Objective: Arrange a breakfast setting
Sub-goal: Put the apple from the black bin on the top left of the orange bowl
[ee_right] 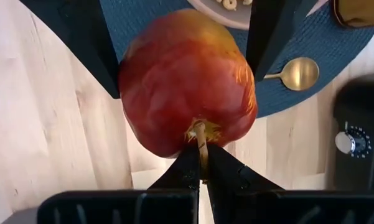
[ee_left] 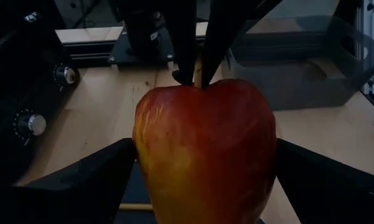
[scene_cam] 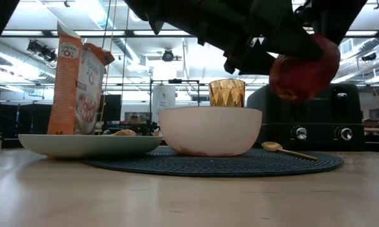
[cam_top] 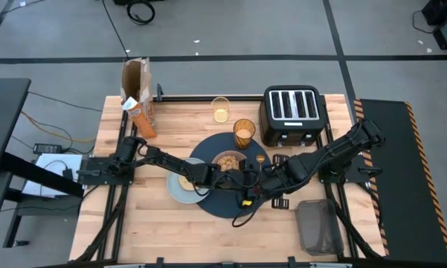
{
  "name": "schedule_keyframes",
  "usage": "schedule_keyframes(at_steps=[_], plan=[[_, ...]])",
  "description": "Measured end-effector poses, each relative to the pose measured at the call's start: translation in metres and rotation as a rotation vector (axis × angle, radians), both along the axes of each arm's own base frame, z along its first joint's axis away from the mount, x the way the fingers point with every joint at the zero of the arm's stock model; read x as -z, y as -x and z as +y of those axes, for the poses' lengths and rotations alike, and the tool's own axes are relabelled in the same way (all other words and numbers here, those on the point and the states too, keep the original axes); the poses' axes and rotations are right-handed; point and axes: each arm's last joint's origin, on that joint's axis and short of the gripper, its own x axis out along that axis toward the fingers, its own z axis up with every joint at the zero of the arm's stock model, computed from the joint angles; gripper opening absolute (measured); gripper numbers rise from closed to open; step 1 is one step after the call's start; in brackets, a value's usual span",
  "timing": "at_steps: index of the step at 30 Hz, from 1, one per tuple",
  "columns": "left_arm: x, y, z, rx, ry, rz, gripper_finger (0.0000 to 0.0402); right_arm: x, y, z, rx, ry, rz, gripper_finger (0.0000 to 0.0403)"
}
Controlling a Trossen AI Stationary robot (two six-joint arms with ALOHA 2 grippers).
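Two grippers meet at one red apple, hanging in the air over the near right part of the navy placemat, clear of everything below it. The right gripper is pinched shut on the apple's stem, so the fruit dangles from it. The left gripper stands wide, one finger on each side of the apple's body; whether its pads touch the skin I cannot tell. It looks like a hand-over: a stem grip is too weak to set the fruit down precisely, so the open gripper is probably there to take it by the flanks.

The placemat lies at the middle of the bench, a little toward the near edge, and serves as the base for the setting. The pinkish bowl sits on its middle and holds cereal, seen from above. The pale blue-grey plate overlaps the mat's left rim and carries a bagel, mostly hidden from above by the left arm. The gold spoon lies on the mat to the right of the bowl, bowl-end up. The amber tumbler stands at the mat's far edge; what is in it cannot be read.

Off the mat, a clear glass near the far edge shows something pale at its bottom. The black toaster sits toward the far right corner, slots empty. The orange cereal box stands open at the far left corner. A grey bin rests near the near right corner.
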Motion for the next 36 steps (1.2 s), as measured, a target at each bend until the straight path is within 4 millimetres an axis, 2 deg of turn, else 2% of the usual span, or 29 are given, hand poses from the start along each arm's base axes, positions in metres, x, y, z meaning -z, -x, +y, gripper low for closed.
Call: schedule_keyframes(at_steps=[15, 22, 25, 30, 36], plan=[[0.0002, 0.0003, -0.0026, 0.002, -0.013, -0.010, 0.0375, -0.0006, -0.0021, -0.0006, -0.011, 0.001, -0.017, 0.0015], [0.0001, 0.0006, -0.0046, 0.018, -0.033, -0.012, 0.0319, -0.0007, -0.0020, -0.0004, -0.005, -0.007, -0.015, 0.0015], [0.0000, 0.0006, -0.0047, 0.013, -0.015, -0.013, 0.0329, -0.0008, -0.0019, -0.0004, -0.001, -0.008, -0.015, 0.0015], [-0.0001, 0.0004, -0.0047, 0.024, -0.032, -0.015, 0.0389, -0.0013, -0.0027, -0.0002, -0.001, -0.007, -0.024, 0.0015], [-0.0001, 0.0005, -0.0054, 0.026, -0.028, -0.016, 0.0376, -0.0014, -0.0027, -0.0004, -0.007, -0.005, -0.023, 0.0015]])
